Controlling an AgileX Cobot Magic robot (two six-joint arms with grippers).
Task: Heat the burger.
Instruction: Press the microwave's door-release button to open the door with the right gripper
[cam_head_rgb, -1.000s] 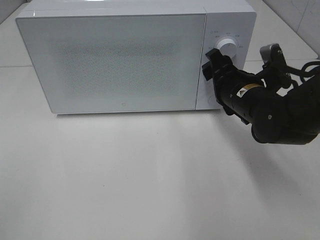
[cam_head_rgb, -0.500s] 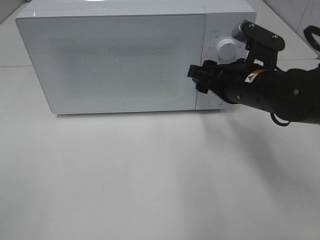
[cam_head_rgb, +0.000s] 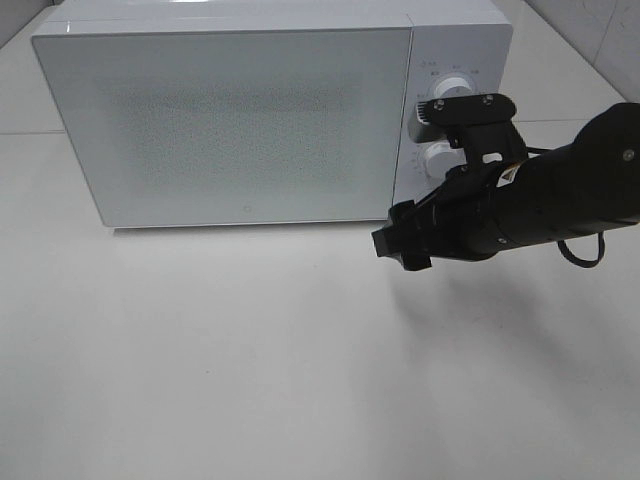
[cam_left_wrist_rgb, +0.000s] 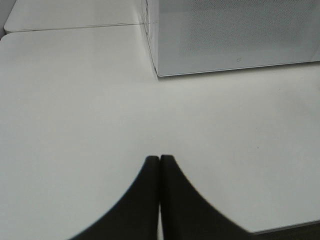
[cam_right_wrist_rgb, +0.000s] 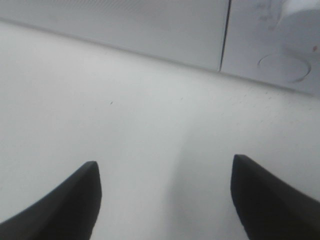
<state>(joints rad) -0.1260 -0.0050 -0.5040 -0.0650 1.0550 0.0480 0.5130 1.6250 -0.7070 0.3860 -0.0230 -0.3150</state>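
Note:
The burger is out of view. A white microwave (cam_head_rgb: 240, 120) stands at the back with its door closed; it also shows in the left wrist view (cam_left_wrist_rgb: 235, 35) and in the right wrist view (cam_right_wrist_rgb: 150, 25). My right gripper (cam_head_rgb: 400, 243) is open and empty. It hovers over the table just in front of the microwave's lower right corner, below the two dials (cam_head_rgb: 455, 88). In the right wrist view the right gripper (cam_right_wrist_rgb: 165, 200) has its fingers far apart. My left gripper (cam_left_wrist_rgb: 160, 165) is shut and empty, over bare table to the left of the microwave.
The microwave's control panel has a round door button (cam_right_wrist_rgb: 281, 67) near its bottom. The white table (cam_head_rgb: 250, 370) stretches in front of the microwave. A tiled wall edge shows at the back right (cam_head_rgb: 600, 30).
My right gripper has drawn away from the microwave's control panel, moving down and to the left to the front of the microwave's lower right corner.

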